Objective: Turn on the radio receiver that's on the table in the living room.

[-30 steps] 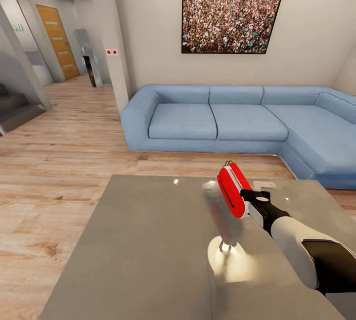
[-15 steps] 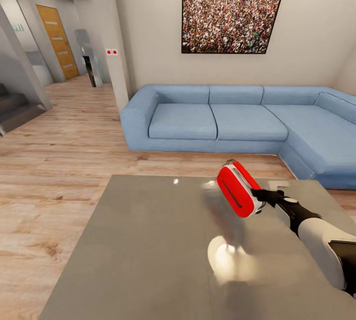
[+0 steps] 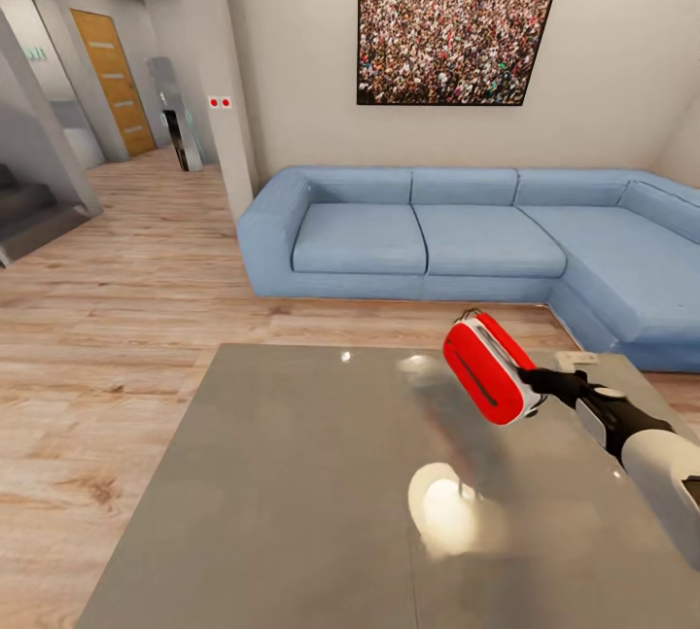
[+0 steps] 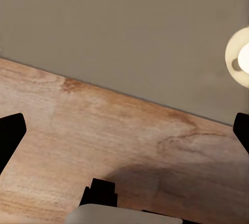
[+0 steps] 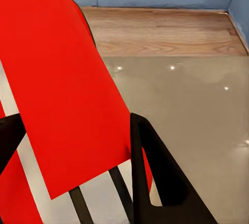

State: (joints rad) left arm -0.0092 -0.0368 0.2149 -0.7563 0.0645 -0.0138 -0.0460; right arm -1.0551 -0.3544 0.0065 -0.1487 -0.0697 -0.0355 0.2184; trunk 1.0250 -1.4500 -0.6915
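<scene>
- The right hand [image 3: 533,384] is clenched on the radio [image 3: 489,368] and holds it tilted in the air above the far right part of the grey surface [image 3: 292,473], clear of the top.
- Lifted like this, its controls are probably easier to reach than when it lies flat.
- In the right wrist view the red front [image 5: 57,83] sits between the dark fingers [image 5: 155,177].
- The left hand [image 4: 124,130] hangs released, fingers spread, over the surface edge and the wood floor [image 4: 104,130].

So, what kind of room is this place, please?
Most likely a living room: a long blue corner sofa, a large framed crowd photo on the wall, and a low glossy grey coffee table on a light wood plank floor.
</scene>
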